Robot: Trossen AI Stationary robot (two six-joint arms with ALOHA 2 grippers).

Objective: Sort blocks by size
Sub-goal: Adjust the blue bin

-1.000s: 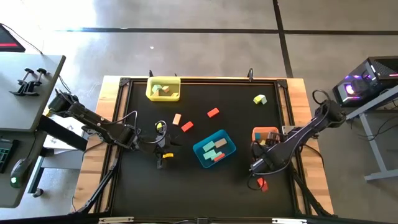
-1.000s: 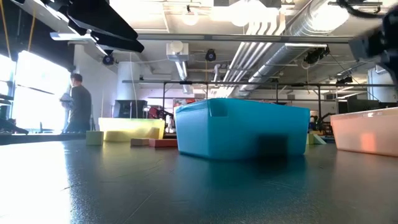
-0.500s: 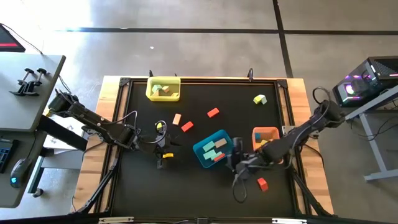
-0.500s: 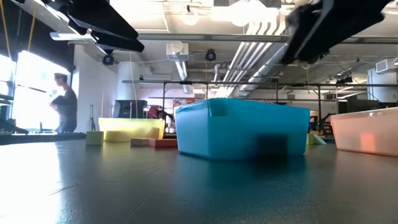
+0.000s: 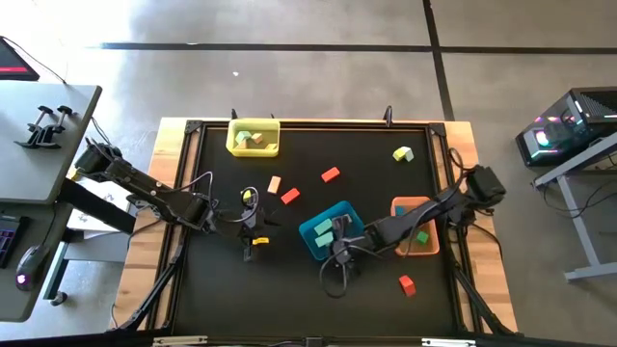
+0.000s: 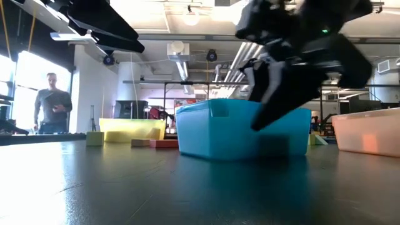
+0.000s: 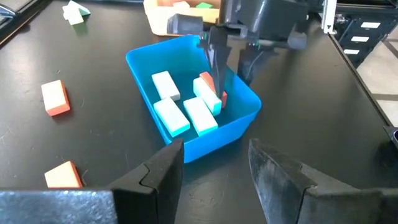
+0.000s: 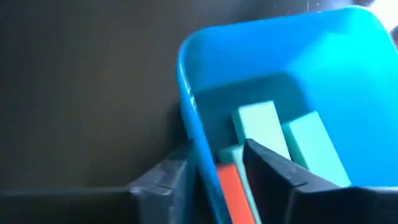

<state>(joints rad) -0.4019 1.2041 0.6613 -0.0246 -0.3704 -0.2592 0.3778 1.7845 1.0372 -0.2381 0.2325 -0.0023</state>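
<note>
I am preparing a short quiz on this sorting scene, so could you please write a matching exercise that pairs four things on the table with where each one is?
Things:
1. yellow tray
2. blue tray
3. orange tray
4. lone red block

Places:
A. near the table's middle, with the right gripper at its rim
B. on the bare mat, nearer the front edge than the orange tray
C. at the far edge, toward the left arm's side
D. by the right edge, under the right arm

Pairs: 1-C, 2-A, 3-D, 4-B
</note>
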